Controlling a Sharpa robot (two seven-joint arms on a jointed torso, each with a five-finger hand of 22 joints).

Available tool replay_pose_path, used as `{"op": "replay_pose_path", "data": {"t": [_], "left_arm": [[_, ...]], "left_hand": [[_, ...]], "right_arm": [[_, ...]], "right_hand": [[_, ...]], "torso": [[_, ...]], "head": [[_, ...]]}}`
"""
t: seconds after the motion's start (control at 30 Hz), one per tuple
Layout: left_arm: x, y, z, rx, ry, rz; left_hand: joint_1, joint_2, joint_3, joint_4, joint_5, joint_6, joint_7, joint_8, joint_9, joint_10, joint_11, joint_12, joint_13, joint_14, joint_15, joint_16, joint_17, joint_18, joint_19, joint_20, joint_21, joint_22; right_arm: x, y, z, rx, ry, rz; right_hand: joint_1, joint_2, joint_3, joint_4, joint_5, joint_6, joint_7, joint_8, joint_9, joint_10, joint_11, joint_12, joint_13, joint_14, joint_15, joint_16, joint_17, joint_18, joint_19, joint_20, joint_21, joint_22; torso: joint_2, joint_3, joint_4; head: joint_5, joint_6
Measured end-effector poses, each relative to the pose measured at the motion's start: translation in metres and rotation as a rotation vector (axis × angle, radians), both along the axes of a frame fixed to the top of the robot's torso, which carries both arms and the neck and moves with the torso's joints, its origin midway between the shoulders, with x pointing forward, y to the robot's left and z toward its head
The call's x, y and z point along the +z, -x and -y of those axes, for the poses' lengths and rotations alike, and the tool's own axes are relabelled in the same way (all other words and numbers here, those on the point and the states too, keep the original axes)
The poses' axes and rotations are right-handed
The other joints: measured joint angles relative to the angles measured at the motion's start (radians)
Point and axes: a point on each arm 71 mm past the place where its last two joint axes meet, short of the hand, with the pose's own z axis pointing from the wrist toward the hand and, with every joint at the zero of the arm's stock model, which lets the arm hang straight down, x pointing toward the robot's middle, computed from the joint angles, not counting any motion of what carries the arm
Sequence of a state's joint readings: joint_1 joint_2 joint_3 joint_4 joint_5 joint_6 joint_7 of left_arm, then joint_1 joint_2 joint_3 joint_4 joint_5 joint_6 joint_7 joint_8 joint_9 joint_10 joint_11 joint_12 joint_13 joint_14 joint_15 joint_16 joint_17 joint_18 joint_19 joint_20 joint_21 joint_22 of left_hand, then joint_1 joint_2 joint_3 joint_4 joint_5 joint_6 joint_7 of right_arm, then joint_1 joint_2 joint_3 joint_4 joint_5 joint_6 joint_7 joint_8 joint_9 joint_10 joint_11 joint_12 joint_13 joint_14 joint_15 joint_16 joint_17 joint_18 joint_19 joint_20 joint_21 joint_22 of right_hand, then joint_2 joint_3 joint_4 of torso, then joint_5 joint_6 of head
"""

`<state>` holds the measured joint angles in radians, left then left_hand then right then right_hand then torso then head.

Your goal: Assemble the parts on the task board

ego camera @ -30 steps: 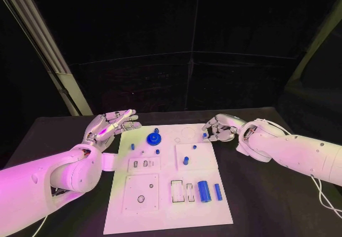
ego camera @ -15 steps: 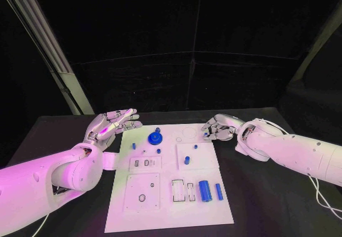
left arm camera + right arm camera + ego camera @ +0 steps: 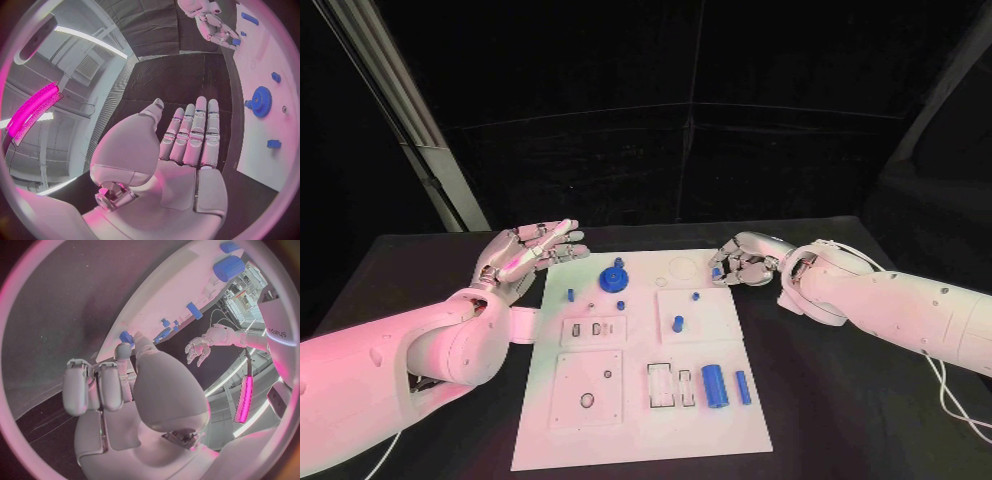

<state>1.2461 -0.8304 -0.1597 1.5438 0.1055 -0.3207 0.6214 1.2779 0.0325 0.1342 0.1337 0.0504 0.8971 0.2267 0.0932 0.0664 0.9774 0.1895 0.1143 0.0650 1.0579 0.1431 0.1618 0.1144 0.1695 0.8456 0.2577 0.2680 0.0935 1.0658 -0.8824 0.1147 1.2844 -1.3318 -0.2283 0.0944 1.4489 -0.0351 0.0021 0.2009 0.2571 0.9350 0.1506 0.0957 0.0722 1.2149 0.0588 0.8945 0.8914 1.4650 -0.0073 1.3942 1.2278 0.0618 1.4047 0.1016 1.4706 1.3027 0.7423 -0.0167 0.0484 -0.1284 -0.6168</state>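
Nothing I can see moved, left hand (image 3: 527,253) still spread empty off task board (image 3: 646,420), right hand (image 3: 744,259) curled at its corner, small blue part (image 3: 127,337) at fingertips, can't tell if gripped

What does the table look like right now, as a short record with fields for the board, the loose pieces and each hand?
board: white task board in the middle of the black table
gear: blue gear near the board's far end
cylinders: two blue cylinders lying side by side
left hand: left hand beside the board, fingers straight, holding nothing
right hand: right hand at the board's far right corner, fingers curled; whether it holds something is unclear
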Motion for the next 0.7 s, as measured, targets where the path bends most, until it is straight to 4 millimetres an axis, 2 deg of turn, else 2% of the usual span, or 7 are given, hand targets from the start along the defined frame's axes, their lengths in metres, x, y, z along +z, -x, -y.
{"op": "replay_pose_path", "data": {"t": [0.3, 0.4, 0.43, 0.7], "left_arm": [[-0.0003, -0.0005, -0.0004, 0.001, -0.001, -0.002], [-0.0003, -0.0006, 0.0002, -0.001, -0.001, -0.002], [-0.0004, -0.0006, 0.0006, -0.001, -0.001, -0.003], [-0.0004, -0.0005, 0.0019, -0.004, 0.000, -0.003]], "left_hand": [[0.000, 0.000, 0.000, 0.000, 0.000, 0.000, 0.000, 0.000, 0.000, 0.000, 0.000, 0.000, 0.000, 0.000, 0.000, 0.000, 0.000, 0.000, 0.000, 0.000, 0.000, 0.000], [0.000, 0.000, 0.000, 0.000, 0.000, 0.000, 0.000, 0.000, 0.000, 0.000, 0.000, 0.000, 0.000, 0.000, 0.000, 0.000, 0.000, 0.000, 0.000, 0.000, 0.000, 0.000], [0.000, 0.000, 0.000, 0.000, 0.000, 0.000, 0.000, 0.000, 0.000, 0.000, 0.000, 0.000, 0.000, 0.000, 0.000, 0.000, 0.000, 0.000, 0.000, 0.000, 0.000, 0.000], [0.000, 0.000, 0.000, 0.000, 0.000, 0.000, 0.000, 0.000, 0.000, 0.000, 0.000, 0.000, 0.000, 0.000, 0.000, 0.000, 0.000, 0.000, 0.000, 0.000, 0.000, 0.000]], "right_arm": [[-0.0007, -0.0003, 0.0014, -0.002, 0.002, -0.004], [-0.0011, -0.0007, 0.0017, -0.003, 0.003, -0.006], [-0.0012, -0.0008, 0.0016, -0.003, 0.004, -0.006], [-0.0020, -0.0010, 0.0012, -0.001, 0.007, -0.010]], "right_hand": [[0.000, 0.000, 0.000, 0.000, 0.000, 0.000, 0.000, 0.000, 0.000, 0.000, 0.000, 0.000, 0.000, 0.000, 0.000, 0.000, 0.001, 0.000, 0.000, 0.000, 0.000, 0.002], [0.007, 0.006, 0.001, -0.007, -0.005, 0.000, 0.000, 0.000, 0.000, 0.000, 0.000, 0.000, 0.000, 0.000, 0.000, 0.000, 0.003, 0.000, 0.000, 0.000, 0.000, 0.002], [0.012, 0.001, 0.001, -0.007, -0.005, 0.000, 0.000, 0.000, 0.000, 0.000, 0.000, 0.000, 0.000, 0.002, -0.002, 0.000, 0.003, 0.000, 0.000, 0.000, 0.000, 0.002], [0.027, 0.016, 0.012, -0.017, -0.021, 0.011, -0.001, 0.000, 0.000, 0.006, -0.001, 0.004, 0.006, 0.004, -0.004, 0.000, 0.005, 0.000, 0.000, 0.000, 0.000, 0.004]], "torso": [[0.001, 0.0005, -0.0008], [0.001, 0.0005, -0.0012], [0.001, 0.0005, -0.0013], [0.001, 0.0009, -0.0030]], "head": [[-0.002, 0.000], [-0.002, 0.001], [-0.002, 0.001], [0.000, 0.001]]}}
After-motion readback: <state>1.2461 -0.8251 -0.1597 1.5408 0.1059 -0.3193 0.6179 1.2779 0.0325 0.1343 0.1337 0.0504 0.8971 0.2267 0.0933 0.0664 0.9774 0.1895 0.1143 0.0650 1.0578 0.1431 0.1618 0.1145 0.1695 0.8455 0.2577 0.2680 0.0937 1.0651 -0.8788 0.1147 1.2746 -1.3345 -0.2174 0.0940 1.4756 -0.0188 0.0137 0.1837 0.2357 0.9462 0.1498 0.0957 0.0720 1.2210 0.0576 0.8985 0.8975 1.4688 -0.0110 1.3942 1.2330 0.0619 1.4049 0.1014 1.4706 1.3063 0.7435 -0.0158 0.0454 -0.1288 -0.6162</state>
